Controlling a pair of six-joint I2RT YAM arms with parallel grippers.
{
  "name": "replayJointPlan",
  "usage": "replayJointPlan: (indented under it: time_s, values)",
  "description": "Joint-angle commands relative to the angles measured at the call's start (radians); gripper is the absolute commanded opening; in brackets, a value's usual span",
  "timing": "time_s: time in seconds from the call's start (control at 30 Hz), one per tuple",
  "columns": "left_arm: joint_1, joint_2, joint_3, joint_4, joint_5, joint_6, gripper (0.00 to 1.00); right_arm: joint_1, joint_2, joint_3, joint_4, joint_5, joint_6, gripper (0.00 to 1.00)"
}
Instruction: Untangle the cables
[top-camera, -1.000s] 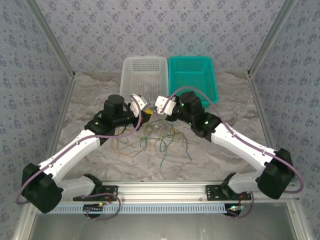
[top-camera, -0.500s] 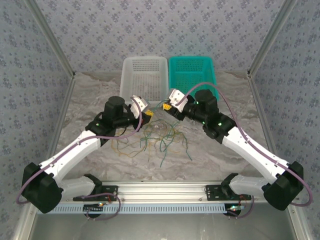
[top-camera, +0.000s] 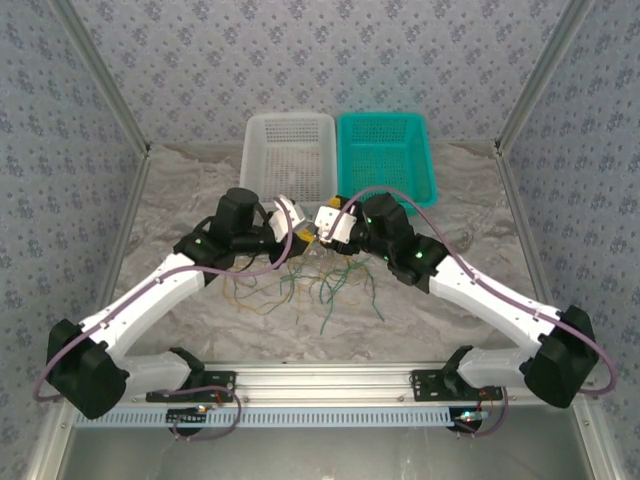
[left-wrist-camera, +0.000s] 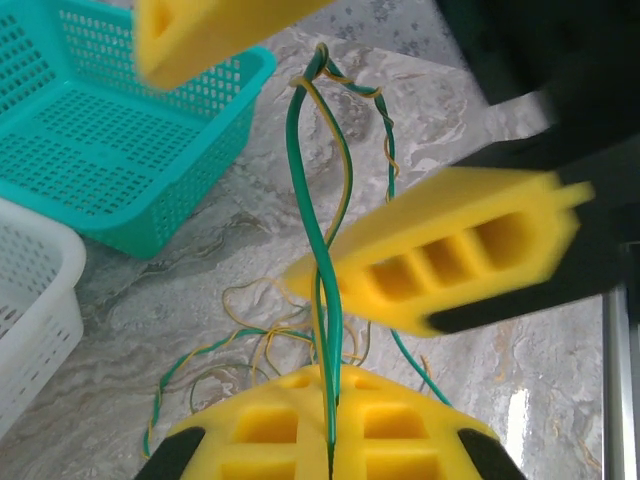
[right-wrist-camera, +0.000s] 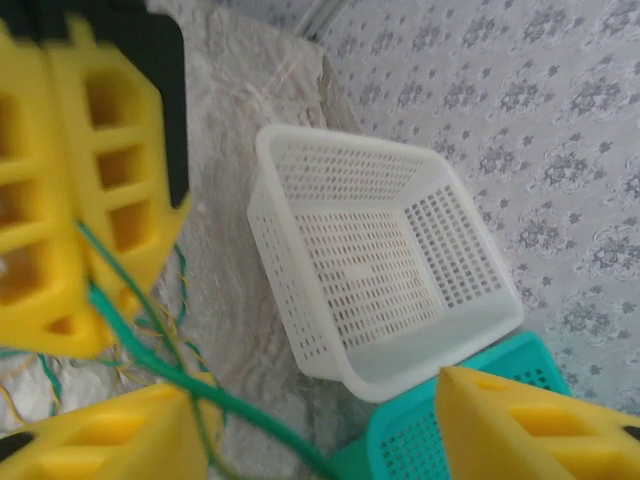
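Jaws, left gripper (left-wrist-camera: 330, 420): closed on the lifted pair (left-wrist-camera: 318, 190), one dark green strand and one yellowish-tan, which run into the seam between its yellow pads (left-wrist-camera: 430, 432). Jaws, right gripper (right-wrist-camera: 315, 390): wide apart, holding nothing. The green strand crosses the tip of one of its fingers (right-wrist-camera: 110, 435); whether it touches there cannot be told.

Item 1, cables (top-camera: 315, 280): a loose tangle of thin green and tan strands on the table (top-camera: 180, 190). It lies between the two arms, beneath the grippers and on their near side, with loops curling toward the near edge. The lifted pair rises from this heap, the tan strand twisted round the green, and bends over in a small loop at its top. In the left wrist view it passes between the right gripper's two spread fingers.

Item 2, grippers: tips close together above the far edge of the tangle, near the middle of the table, just short of the baskets.

Item 3, white basket (top-camera: 290, 150): perforated plastic, at the far side of the table, left of centre.

Item 4, teal basket (top-camera: 385, 150): same type, just beside the white one on its right, long sides together.

Item 5, table: marbled grey-white surface.

Item 6, walls (top-camera: 320, 60): pale paper with a small repeated floral print, behind and at both sides.
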Motion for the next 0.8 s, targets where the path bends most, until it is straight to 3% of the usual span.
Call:
replayJointPlan:
  time_s: [0.0,0.1,0.13,0.17,0.2,0.23,0.27,0.33,0.37,0.5,0.6,0.77]
  values:
    - [-0.014,0.008,0.046,-0.048,0.033,0.046,0.00,0.006,0.054,0.103,-0.080,0.027,-0.070,0.46]
    - [-0.014,-0.016,0.022,-0.007,-0.015,0.038,0.00,0.004,0.082,0.129,-0.120,0.031,-0.078,0.07]
    - [-0.013,-0.030,0.003,0.024,-0.044,0.030,0.00,0.002,0.084,0.137,-0.131,0.023,-0.072,0.02]
    - [-0.012,-0.050,-0.024,0.071,-0.094,0.014,0.10,-0.003,0.082,0.144,-0.141,0.014,-0.057,0.00]
    - [-0.011,-0.074,-0.060,0.130,-0.152,-0.007,0.39,-0.011,0.078,0.150,-0.147,-0.004,-0.031,0.00]
    - [-0.008,-0.096,-0.092,0.187,-0.208,-0.023,0.51,-0.021,0.075,0.157,-0.154,-0.023,-0.002,0.00]
    - [0.004,-0.127,-0.134,0.258,-0.251,-0.049,0.56,-0.041,0.071,0.158,-0.164,-0.047,0.046,0.00]
    - [0.059,-0.192,-0.250,0.464,-0.259,-0.132,0.58,-0.089,0.057,0.206,-0.174,-0.113,0.154,0.00]
    - [0.099,-0.222,-0.314,0.590,-0.241,-0.202,0.71,-0.123,0.053,0.212,-0.163,-0.150,0.228,0.00]
    - [0.202,-0.224,-0.432,0.921,-0.153,-0.421,0.67,-0.206,0.042,0.210,-0.097,-0.400,0.502,0.00]
    - [0.210,-0.176,-0.416,1.026,-0.085,-0.492,0.65,-0.222,0.058,0.189,-0.028,-0.523,0.651,0.00]
    - [0.209,-0.120,-0.368,1.154,-0.032,-0.563,0.64,-0.245,0.075,0.180,0.034,-0.596,0.800,0.00]
